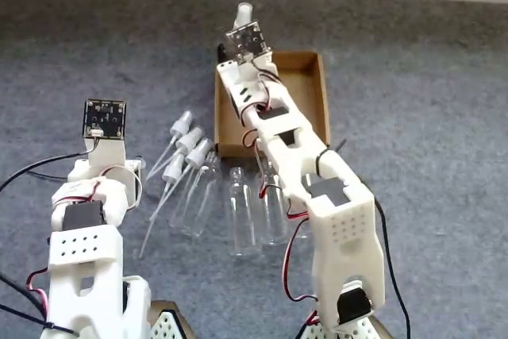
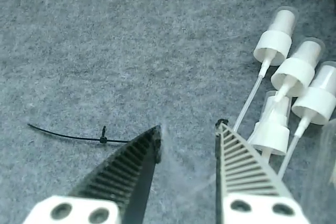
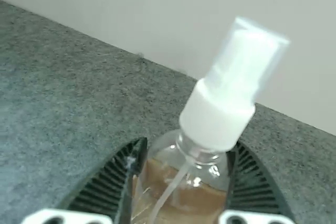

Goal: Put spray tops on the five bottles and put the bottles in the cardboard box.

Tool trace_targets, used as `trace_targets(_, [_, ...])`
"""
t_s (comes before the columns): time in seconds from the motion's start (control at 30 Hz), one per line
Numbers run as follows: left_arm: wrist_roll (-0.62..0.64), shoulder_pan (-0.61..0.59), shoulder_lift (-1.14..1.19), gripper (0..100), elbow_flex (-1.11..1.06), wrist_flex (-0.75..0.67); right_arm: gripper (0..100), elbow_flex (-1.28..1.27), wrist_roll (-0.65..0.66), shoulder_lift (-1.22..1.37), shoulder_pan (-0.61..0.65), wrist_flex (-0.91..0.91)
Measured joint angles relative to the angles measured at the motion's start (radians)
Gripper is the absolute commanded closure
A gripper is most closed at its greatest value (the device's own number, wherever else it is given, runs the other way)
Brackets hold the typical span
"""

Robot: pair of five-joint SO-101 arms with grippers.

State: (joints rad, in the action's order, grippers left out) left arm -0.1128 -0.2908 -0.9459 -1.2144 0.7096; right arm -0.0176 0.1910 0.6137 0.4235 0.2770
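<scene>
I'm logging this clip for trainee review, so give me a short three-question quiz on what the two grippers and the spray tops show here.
1. True or false: the left gripper holds a spray top.
2. What is the right gripper shut on? A) a loose spray top B) a bottle with its top fitted C) nothing at all
3. Fill in: ___ loose spray tops lie beside the left gripper.
Key: 1 false, its jaws are open and empty; 2 B; 3 four.
</scene>
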Motion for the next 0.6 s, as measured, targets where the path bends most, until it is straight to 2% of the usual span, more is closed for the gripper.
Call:
trace_targets(0.17, [0.0,0.0,0.0,84,0.0,0.0,82.3,0.0,0.0,0.0,0.0,-0.008])
trace_targets(0.37, [0.0,0.0,0.0,84,0.0,0.0,72.7,0.0,0.0,0.0,0.0,-0.034])
trace_targets(0.6, [0.0,0.0,0.0,84,0.0,0.0,72.6,-0.002,0.0,0.002,-0.002,-0.1])
